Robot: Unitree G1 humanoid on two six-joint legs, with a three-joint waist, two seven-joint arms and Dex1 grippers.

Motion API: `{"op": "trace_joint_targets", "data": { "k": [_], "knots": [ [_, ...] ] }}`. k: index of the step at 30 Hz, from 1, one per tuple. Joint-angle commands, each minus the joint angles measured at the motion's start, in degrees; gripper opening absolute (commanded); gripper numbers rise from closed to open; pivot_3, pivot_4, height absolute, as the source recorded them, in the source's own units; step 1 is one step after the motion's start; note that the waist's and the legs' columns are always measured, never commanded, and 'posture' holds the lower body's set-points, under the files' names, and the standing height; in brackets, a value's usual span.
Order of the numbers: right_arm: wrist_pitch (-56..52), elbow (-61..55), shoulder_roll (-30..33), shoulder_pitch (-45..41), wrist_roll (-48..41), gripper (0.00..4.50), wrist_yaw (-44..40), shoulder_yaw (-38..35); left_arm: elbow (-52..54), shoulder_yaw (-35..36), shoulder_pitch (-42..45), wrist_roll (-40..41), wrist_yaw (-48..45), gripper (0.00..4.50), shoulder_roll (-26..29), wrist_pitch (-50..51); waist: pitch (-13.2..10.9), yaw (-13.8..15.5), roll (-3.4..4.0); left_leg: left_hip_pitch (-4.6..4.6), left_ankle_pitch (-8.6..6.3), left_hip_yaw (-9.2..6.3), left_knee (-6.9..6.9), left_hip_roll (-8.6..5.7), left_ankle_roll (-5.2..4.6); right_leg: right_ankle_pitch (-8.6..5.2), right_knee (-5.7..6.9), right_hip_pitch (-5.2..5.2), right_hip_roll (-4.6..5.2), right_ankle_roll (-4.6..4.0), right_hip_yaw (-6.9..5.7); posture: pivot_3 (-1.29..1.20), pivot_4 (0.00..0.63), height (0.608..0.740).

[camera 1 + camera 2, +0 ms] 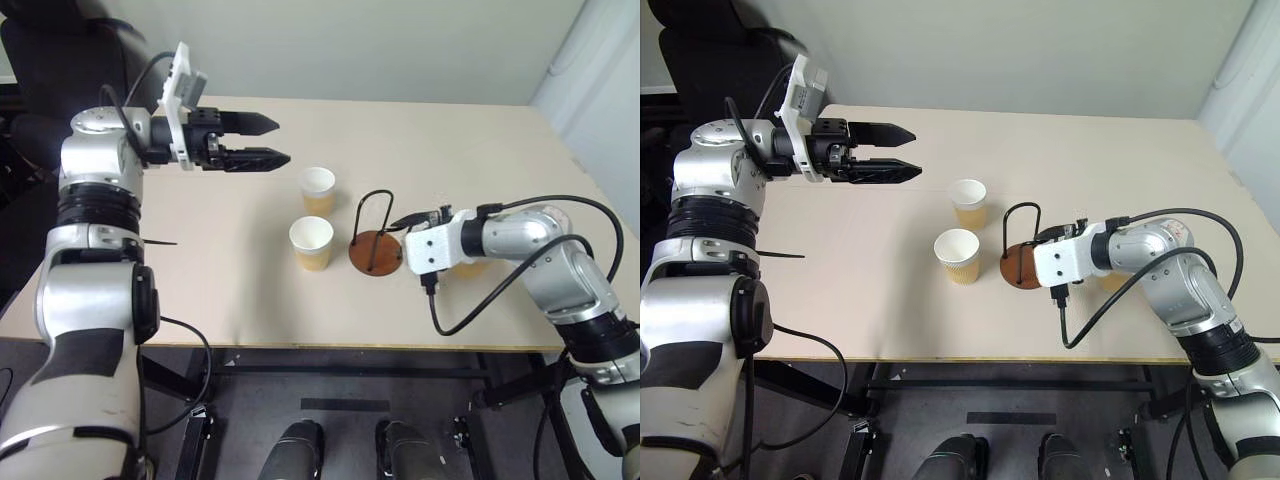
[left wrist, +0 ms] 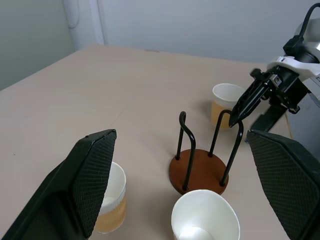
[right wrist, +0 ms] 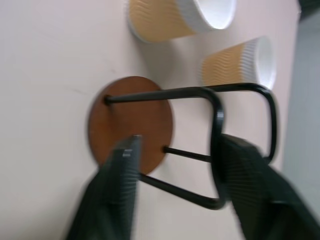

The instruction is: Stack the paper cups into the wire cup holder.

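Right jaws (image 3: 175, 195) parted, nothing gripped. They sit level with the top of the wire cup holder (image 1: 375, 240), one finger over the disc base, the other at the outer wire loop; contact with the wire can't be told. Holder stands upright on the surface (image 1: 480, 140), empty.

Third cup (image 2: 226, 102) stands upright behind the right wrist, on the far side of the holder from the other two, partly hidden in the head views.

Near cup (image 1: 311, 243) upright, just beside the holder base on the side away from the right jaws, not touching it. Far cup (image 1: 318, 191) upright just past the near one, also close to the holder, apart from both.

Left jaws (image 1: 262, 141) wide apart, empty, held level above the surface and pointing across toward the cups. Far cup is the nearest thing to their tips, well below them and apart.
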State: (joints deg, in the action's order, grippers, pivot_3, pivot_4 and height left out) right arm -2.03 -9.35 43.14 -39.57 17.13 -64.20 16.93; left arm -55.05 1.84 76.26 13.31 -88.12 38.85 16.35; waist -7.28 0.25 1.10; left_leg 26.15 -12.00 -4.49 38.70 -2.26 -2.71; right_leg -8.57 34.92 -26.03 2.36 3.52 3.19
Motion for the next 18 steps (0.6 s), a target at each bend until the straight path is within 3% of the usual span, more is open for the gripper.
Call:
{"op": "trace_joint_targets", "data": {
  "k": [1,6,11,18],
  "knots": [
    [-9.5,-5.2,0.8,-0.4,-7.0,2.87,-3.9,-4.1,1.6,0.8,1.1,0.2,0.2,4.50,0.4,-0.5,0.0,0.0,0.00,0.00,0.00,0.04,0.00,-0.02,0.01,-0.01,0.01,-0.01,-0.02,-0.01,-0.01,0.00,0.150,0.740],
    [-20.8,-6.0,2.4,-5.6,-13.9,2.87,-4.8,-9.9,0.7,0.8,1.8,-0.1,1.8,4.50,0.3,0.8,0.0,0.0,-0.02,0.02,0.05,0.07,-0.01,-0.02,0.08,-0.03,-0.01,-0.03,-0.02,-0.04,0.04,0.00,0.150,0.740],
    [-24.0,-1.9,2.5,-11.6,-16.4,2.87,-1.8,-12.7,0.1,0.5,2.1,-0.4,2.6,4.50,-0.2,0.3,0.0,0.0,-0.03,0.02,0.06,0.03,-0.10,0.01,0.08,-0.06,0.00,-0.12,-0.05,-0.09,0.09,0.00,0.150,0.740],
    [-28.5,-3.4,6.9,-11.6,-21.4,2.87,-3.6,-15.3,-0.6,0.1,2.0,-3.3,7.2,4.50,-0.6,-9.3,0.0,0.2,-0.04,0.12,0.12,0.09,-0.29,-0.01,0.22,-0.08,0.01,-0.29,-0.10,-0.11,0.02,0.00,0.150,0.740]
  ]
}}
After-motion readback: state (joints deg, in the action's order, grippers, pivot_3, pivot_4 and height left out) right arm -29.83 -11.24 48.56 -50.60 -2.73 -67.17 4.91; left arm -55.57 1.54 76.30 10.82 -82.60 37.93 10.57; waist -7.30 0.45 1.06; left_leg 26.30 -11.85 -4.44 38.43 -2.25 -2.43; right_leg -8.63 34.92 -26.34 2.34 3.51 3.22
